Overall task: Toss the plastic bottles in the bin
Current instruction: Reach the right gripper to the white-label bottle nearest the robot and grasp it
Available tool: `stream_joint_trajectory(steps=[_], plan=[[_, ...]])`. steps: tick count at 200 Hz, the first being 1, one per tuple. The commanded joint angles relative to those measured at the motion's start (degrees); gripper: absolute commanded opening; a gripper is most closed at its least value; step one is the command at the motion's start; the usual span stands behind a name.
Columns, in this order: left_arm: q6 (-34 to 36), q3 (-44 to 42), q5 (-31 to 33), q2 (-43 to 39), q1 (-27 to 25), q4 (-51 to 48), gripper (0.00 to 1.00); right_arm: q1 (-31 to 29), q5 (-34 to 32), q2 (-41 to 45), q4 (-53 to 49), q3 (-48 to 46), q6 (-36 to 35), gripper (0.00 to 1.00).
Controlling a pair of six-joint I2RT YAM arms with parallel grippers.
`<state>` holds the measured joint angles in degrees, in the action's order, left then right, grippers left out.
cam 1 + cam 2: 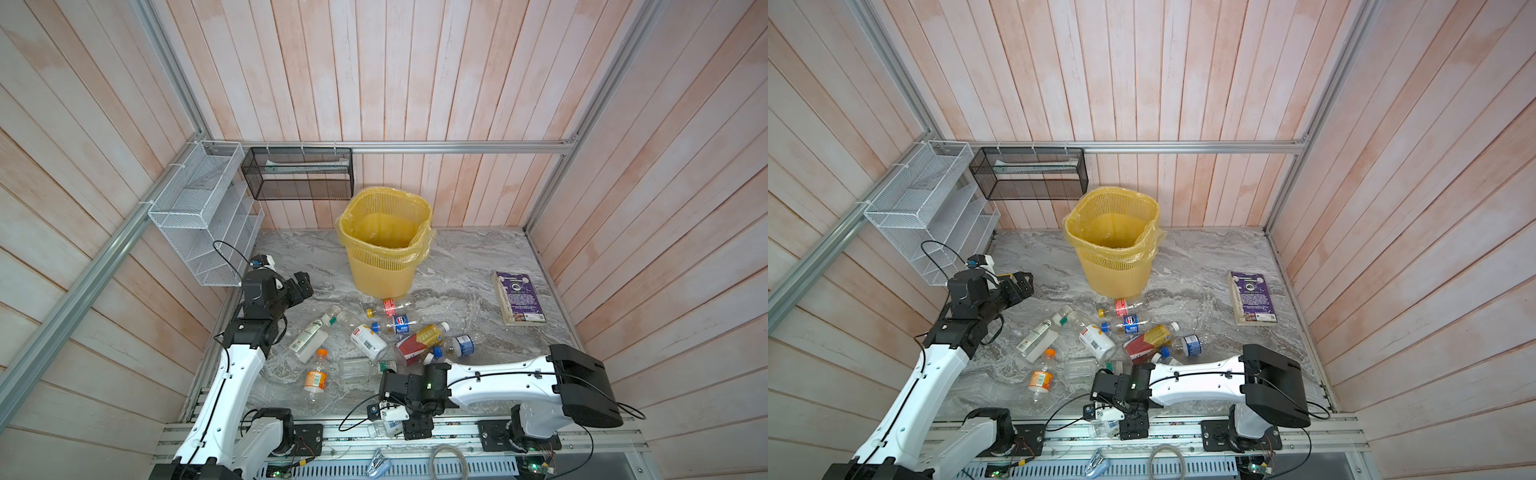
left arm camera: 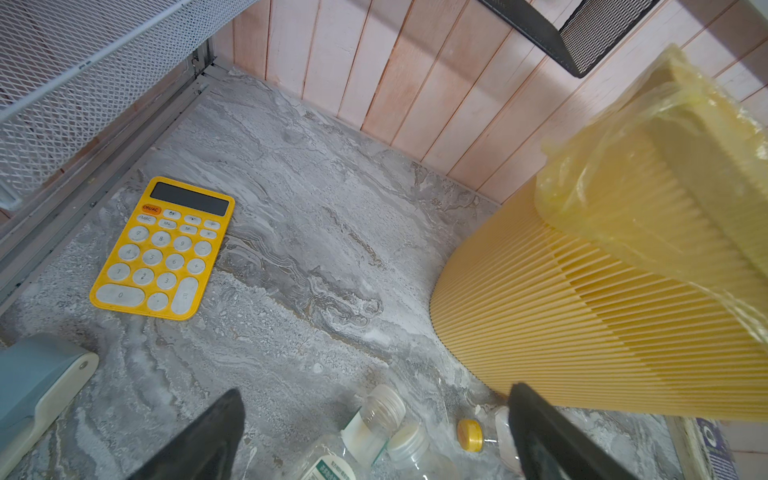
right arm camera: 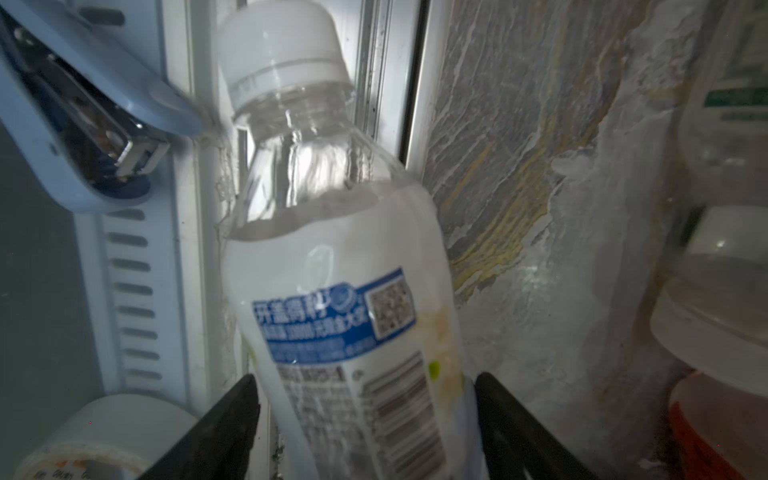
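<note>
Right gripper at the near rail pinches a white-capped bottle — left gripper hangs spread wide near the bin, other bottles strewn between.

The bin, a yellow lattice basket lined with a translucent yellow bag folded over its rim, stands upright at the back of the table. In front of it the plastic bottles lie on their sides in a loose scatter. A red-labelled bottle with a yellow cap lies nearest the bin, a blue-labelled bottle just beside it. A white bottle lies mid-cluster, and an orange-capped bottle apart at the near left. A white-capped bottle with a white-and-blue label sits tilted at the table's front edge, clasped by the right gripper.
</note>
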<state>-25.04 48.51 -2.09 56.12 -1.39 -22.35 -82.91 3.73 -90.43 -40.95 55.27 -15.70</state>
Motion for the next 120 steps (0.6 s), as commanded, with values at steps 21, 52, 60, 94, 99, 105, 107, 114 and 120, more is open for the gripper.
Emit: stream_joint_trajectory(steps=[21, 52, 60, 94, 99, 105, 107, 114, 120], plan=[[0.95, -0.08, 1.21, -0.63, 0.43, -0.5, 1.0, -0.32, -1.75, -1.42, 0.03, -0.16, 0.14, 0.78], [0.58, -0.08, 0.94, -0.29, 0.42, -0.28, 1.0, -0.28, -3.15, -3.53, 1.14, 0.05, -0.11, 0.72], [0.6, 0.0, 0.99, -0.3, 0.42, -0.34, 1.0, -0.32, -3.49, -3.87, 1.44, 0.14, -0.3, 0.69], [0.69, 0.33, 1.46, -0.44, 0.42, -0.87, 1.0, 0.12, -4.78, -4.9, 1.69, 0.52, -0.67, 0.62], [0.69, 0.43, 1.52, -0.48, 0.44, -0.97, 1.0, 0.28, -5.16, -4.48, 1.62, 0.75, -0.56, 0.59], [0.64, 0.53, 1.63, -0.52, 0.44, -1.17, 1.0, 0.74, -5.54, -3.45, 1.89, 1.17, -0.32, 0.57], [0.68, 0.6, 1.64, -0.58, 0.43, -1.15, 1.0, 0.98, -5.59, -3.02, 1.92, 1.29, -0.12, 0.56], [0.64, 0.7, 1.8, -0.86, 0.45, -1.29, 1.0, 2.04, -5.5, -1.09, 2.24, 1.95, 0.61, 0.54], [0.6, 0.79, 1.87, -0.94, 0.49, -1.29, 1.0, 2.98, -5.22, 0.69, 2.56, 2.62, 1.28, 0.53]])
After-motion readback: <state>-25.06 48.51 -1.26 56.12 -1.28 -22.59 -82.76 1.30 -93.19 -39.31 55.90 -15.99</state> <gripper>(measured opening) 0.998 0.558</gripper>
